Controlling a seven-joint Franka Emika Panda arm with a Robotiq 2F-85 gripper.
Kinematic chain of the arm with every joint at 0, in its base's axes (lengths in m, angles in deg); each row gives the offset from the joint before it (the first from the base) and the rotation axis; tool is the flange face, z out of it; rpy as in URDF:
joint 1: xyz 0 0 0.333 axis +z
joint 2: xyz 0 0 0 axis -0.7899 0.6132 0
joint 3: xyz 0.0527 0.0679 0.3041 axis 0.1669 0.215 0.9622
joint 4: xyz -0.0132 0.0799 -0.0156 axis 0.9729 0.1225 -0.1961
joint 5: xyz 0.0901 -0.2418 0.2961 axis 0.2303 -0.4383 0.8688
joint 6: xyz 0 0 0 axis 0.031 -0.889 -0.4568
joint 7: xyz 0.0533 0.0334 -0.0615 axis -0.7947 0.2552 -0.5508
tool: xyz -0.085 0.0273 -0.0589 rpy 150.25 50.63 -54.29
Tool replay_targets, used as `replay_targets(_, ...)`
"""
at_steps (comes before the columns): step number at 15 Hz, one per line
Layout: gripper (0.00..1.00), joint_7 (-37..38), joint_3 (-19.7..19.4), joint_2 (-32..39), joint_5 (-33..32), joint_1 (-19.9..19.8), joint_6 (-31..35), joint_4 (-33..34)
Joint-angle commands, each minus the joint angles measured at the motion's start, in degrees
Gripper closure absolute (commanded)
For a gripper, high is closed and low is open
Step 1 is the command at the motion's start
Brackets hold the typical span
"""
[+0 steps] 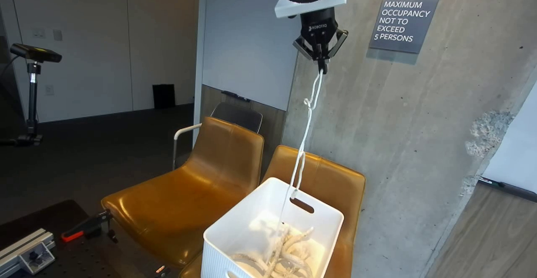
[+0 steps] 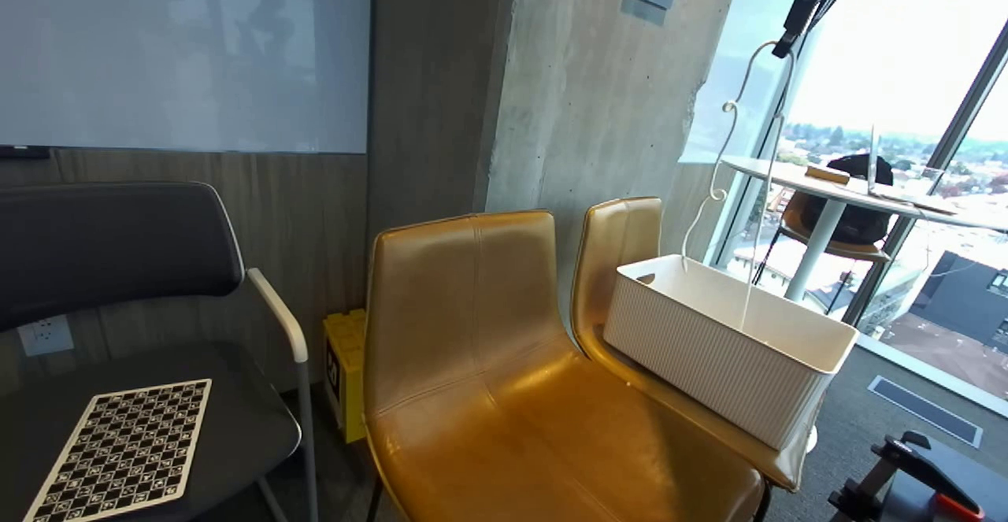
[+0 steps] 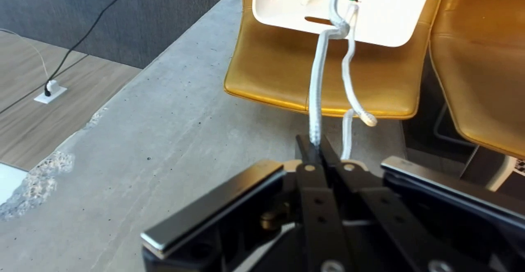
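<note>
Far left, a pole-mounted cam (image 1: 35, 53) is standing, prob. for watching the area. Next, a red-and-black clamp (image 1: 89, 224) is sitting at the edge of a dark surface (image 1: 84, 265), maybe for fastening something there. Moving right, a brown chair (image 1: 168, 194) is standing beside a second brown chair (image 1: 335, 173), whose seat is carrying a white bin (image 1: 327, 223); that chair's prob. serving as a makeshift stand, w/ the bin's open top facing up. Inside, a heap of pale, ropey lengths (image 1: 289, 248) is lying on the bottom, & I'm guessing the walls are penning it in. Above, a white rope (image 3: 315, 91) is hanging in two kinked strands toward the bin; one's reaching down inside, the other's running to near the rim, & I'm not managing to tell if it's touching. Being held that high is prob. letting the strands hang loose. Up top, the claw (image 3: 315, 144) is gripping the rope at its fingertips, closing nearly all the way w/ only the rope between.
</note>
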Motion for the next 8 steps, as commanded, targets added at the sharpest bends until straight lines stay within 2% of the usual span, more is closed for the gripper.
replay_targets(1, 0.99, -0.8, -0.1, 1.3, 2.4, -0.7, -3.1, 4.5)
replay_targets(8, 0.99, -0.2, -0.2, 4.9, 1.1, -1.0, -0.2, 1.6)
